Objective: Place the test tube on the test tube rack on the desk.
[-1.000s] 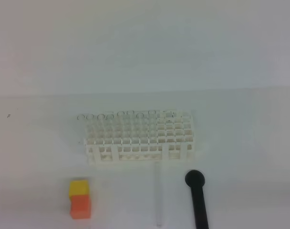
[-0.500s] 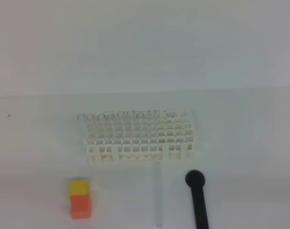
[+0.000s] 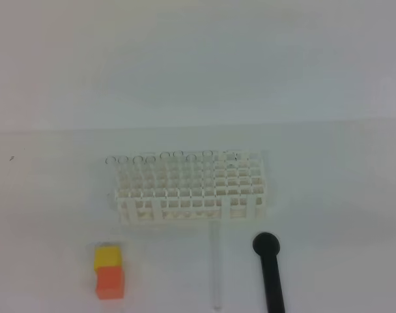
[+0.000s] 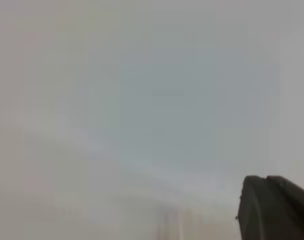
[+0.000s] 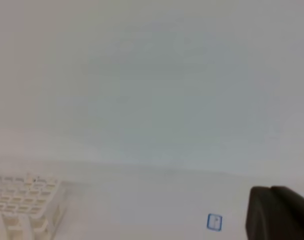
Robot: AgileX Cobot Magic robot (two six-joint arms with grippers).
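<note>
Test tube (image 3: 217, 274) is lying flat on the table (image 3: 341, 215) just in front of the rack (image 3: 190, 188); both end effectors (image 4: 274, 207) (image 5: 278, 212) are sitting pressed together, gripping nothing.

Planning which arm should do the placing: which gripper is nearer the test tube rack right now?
Left, probably. The right gripper sees the test tube rack to its lower left; the left gripper sees it blurred at the bottom edge. Only the left just shows in the high view, at the bottom left corner.
</note>
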